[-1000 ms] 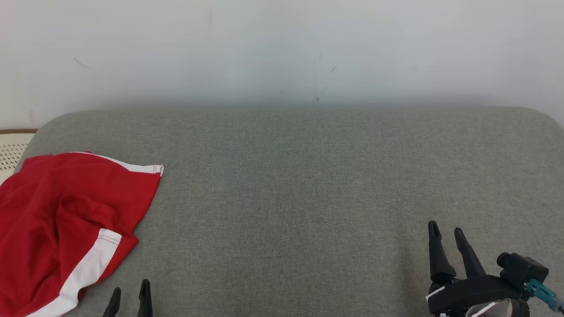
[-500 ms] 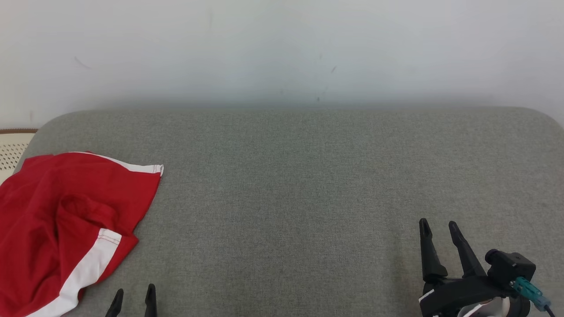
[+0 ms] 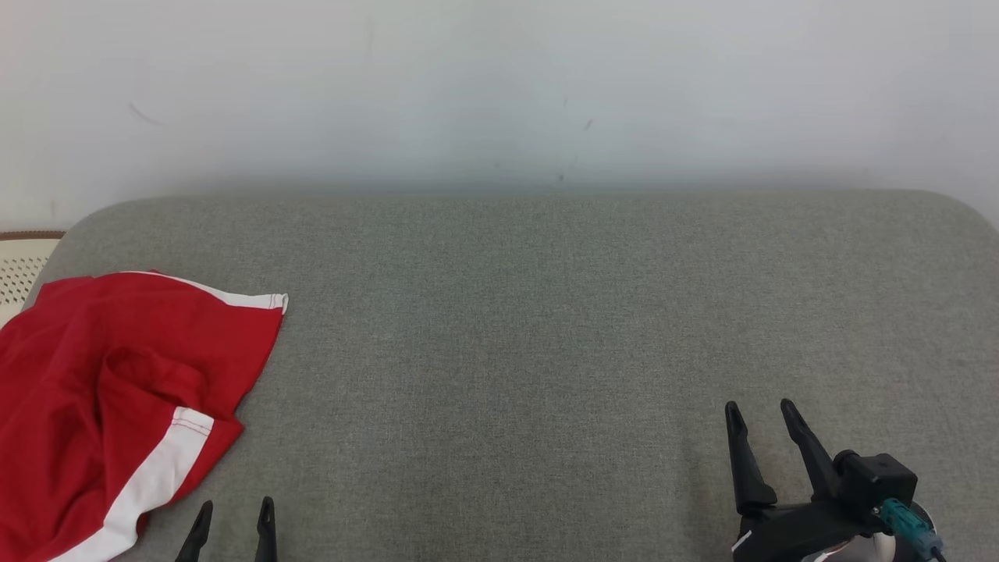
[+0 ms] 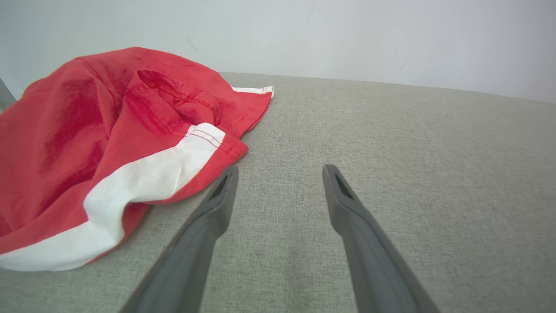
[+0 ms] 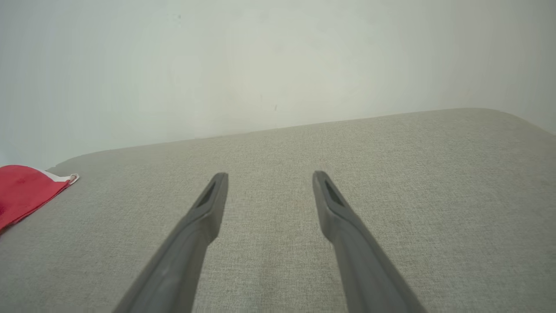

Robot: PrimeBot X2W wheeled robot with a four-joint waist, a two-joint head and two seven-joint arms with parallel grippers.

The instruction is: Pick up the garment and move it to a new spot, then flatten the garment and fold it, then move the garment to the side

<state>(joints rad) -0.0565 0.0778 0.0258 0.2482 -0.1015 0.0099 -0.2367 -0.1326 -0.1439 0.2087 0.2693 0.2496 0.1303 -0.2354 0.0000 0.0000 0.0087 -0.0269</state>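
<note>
My left gripper (image 3: pixel 234 509) hangs with its two dark fingers spread wide and nothing between them, low over the near edge of the grey pad (image 3: pixel 507 312), toward the pad's left end. My right gripper (image 3: pixel 759 407) is spread and empty too, over the same near edge toward the pad's right end. The red garment (image 3: pixel 117 375) lies crumpled at the pad's left end and seems to spill past that edge. I judge it light, soft and limp. It should sag and drape once lifted, and a single layer could slip out of a pinch. I would take it at the white band (image 4: pixel 152 182), where the cloth folds double and the stitched hem gives my fingers some thickness to bite. That fold is the part nearest my left fingertips, close but apart from them. Both arms reach along the pad at a shallow angle, fingers pointing toward its far edge.
</note>
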